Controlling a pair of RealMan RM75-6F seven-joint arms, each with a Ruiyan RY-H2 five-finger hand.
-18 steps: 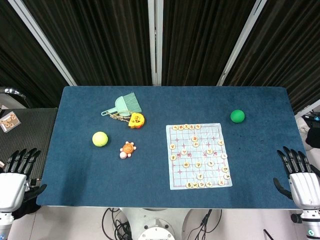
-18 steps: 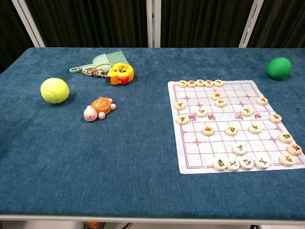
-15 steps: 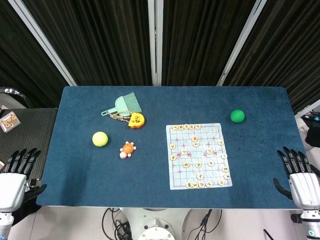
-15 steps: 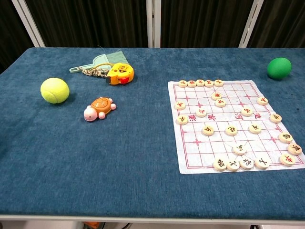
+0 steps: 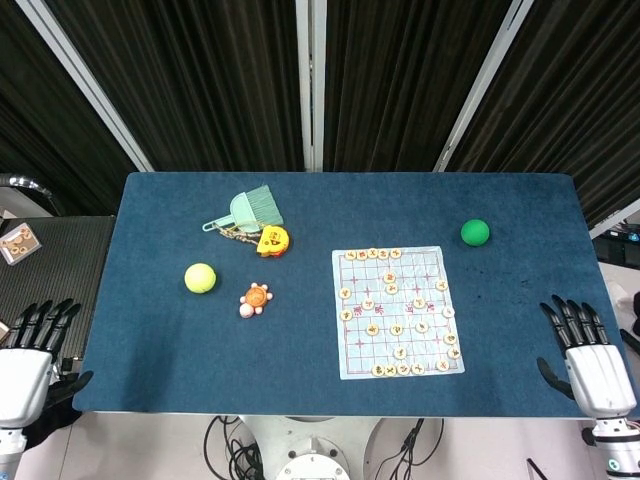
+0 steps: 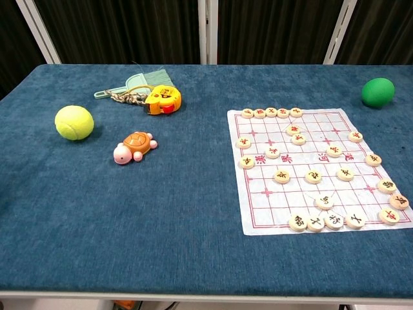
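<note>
My left hand [image 5: 28, 358] hangs off the table's front left corner, fingers spread, holding nothing. My right hand [image 5: 588, 360] is at the front right corner, fingers apart and empty, closest to the paper chess board [image 5: 396, 311] [image 6: 319, 169] with several round wooden pieces on it. Neither hand shows in the chest view. On the blue table [image 5: 300, 340] lie a yellow tennis ball [image 5: 200, 278] [image 6: 74, 123], a toy turtle [image 5: 255, 299] [image 6: 134, 146], a yellow tape measure [image 5: 272, 240] [image 6: 162, 99], a small green brush [image 5: 247, 211] [image 6: 137, 83] and a green ball [image 5: 475, 232] [image 6: 377, 92].
Dark curtains with white frame bars stand behind the table's far edge. A black ribbed surface [image 5: 45, 270] with a small container [image 5: 17, 242] sits left of the table. Cables hang under the front edge.
My right hand has shifted slightly left and toward the table. My left hand has barely dropped. The things on the table have not moved.
</note>
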